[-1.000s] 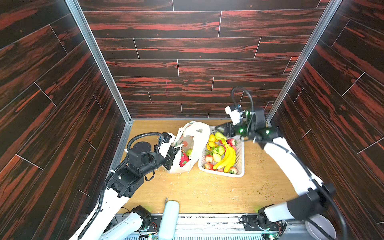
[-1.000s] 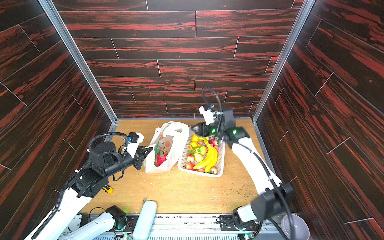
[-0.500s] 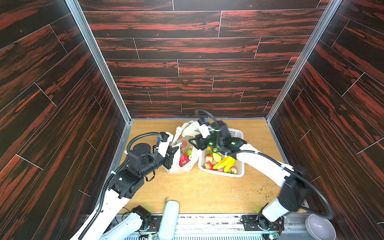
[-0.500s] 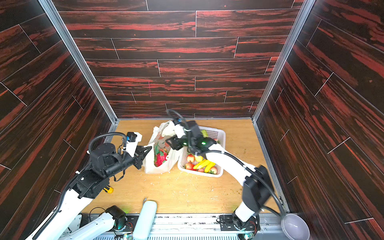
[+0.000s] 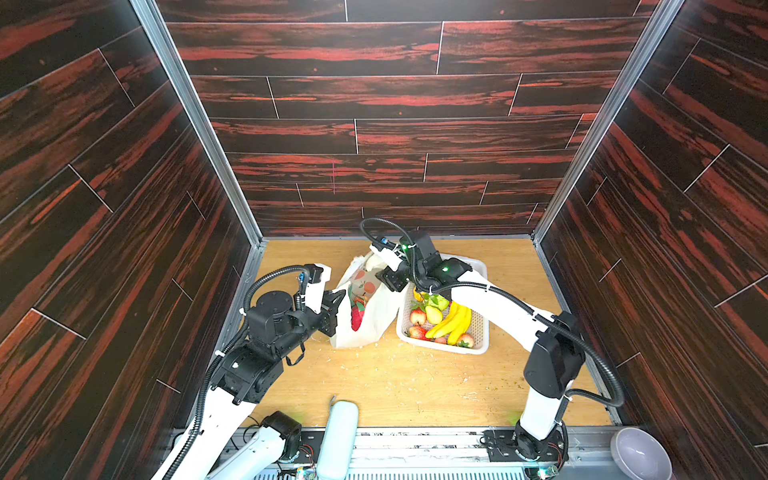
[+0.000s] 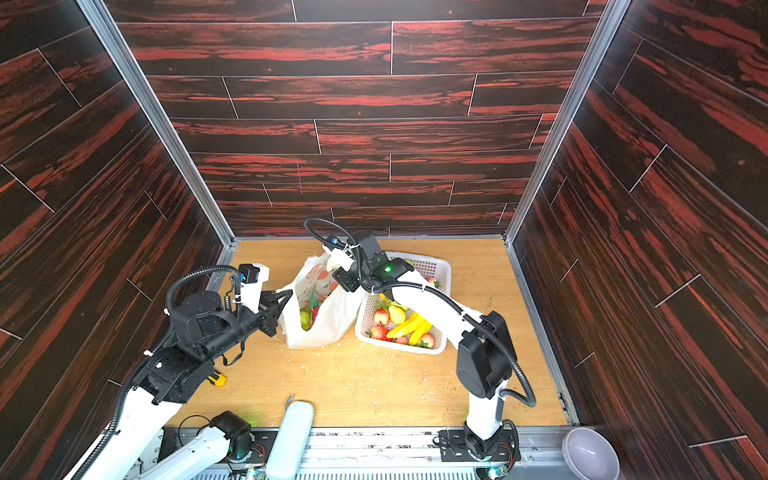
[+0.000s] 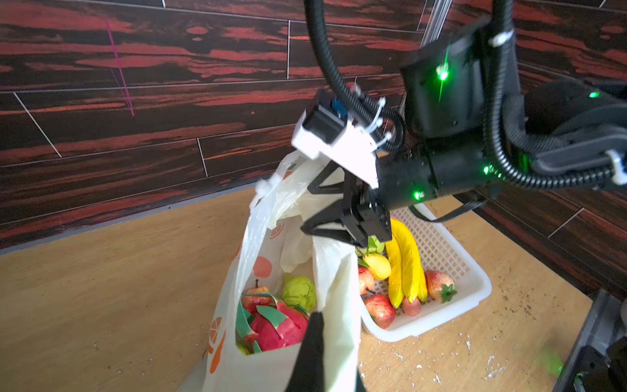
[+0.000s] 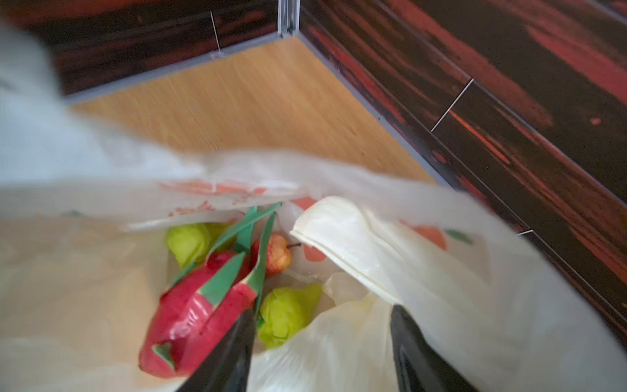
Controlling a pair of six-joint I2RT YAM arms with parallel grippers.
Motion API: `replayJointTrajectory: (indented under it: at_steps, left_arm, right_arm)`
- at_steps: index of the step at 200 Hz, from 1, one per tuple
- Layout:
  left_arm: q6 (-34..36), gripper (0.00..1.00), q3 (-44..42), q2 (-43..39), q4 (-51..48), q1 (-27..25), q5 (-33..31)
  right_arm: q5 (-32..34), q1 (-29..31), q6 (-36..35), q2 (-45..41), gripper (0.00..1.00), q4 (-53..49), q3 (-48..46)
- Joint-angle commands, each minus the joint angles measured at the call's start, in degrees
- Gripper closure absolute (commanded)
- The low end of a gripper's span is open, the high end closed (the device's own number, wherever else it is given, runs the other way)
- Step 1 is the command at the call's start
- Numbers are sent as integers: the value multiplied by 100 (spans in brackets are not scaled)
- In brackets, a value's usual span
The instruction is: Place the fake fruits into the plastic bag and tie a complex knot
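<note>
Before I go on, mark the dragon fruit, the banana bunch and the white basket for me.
dragon fruit [image 7: 286, 328]: left wrist view, on its pink-red body.
banana bunch [image 7: 405, 268]: left wrist view, midway along the yellow bananas.
white basket [image 7: 441, 315]: left wrist view, on its bare outer side wall.

We are looking into a robot lab test cell: dark wood-look wall panels [image 5: 395, 95] and aluminium corner posts [image 5: 195, 116] box in a pale tabletop [image 5: 407, 386], with two arms [image 5: 544, 411] bolted along the lower frame edge.
</note>
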Motion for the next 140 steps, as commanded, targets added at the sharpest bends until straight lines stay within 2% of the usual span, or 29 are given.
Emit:
replayJointTrajectory:
  at_steps: [1, 27, 47, 66, 94, 120, 140]
  left_arm:
    - [-128, 100, -84, -13, 193, 117, 152]
    - [-195, 100, -87, 3, 213, 229, 236]
    - [-214, 100, -85, -4, 216, 282, 301]
    - [-265, 100, -85, -13, 229, 328, 285]
    - [-434, 100, -112, 22, 303, 425, 236]
    - [-564, 100, -198, 22, 468, 508, 335]
    - [-686, 100, -238, 57, 576, 556, 433]
  right_arm:
    - [-108, 48, -146, 166, 33, 222, -74]
    - [58, 72, -189, 97, 32, 680, -290]
    - [278, 71, -314, -184, 27, 952, -557]
    - [437, 74, -516, -505, 27, 965, -716]
    - [130, 30, -557, -1304, 26, 1378, -1383]
    - [-390, -131, 583, -1850, 26, 1143, -1504]
    - [-601, -140, 1783, -2171, 27, 1392, -1819]
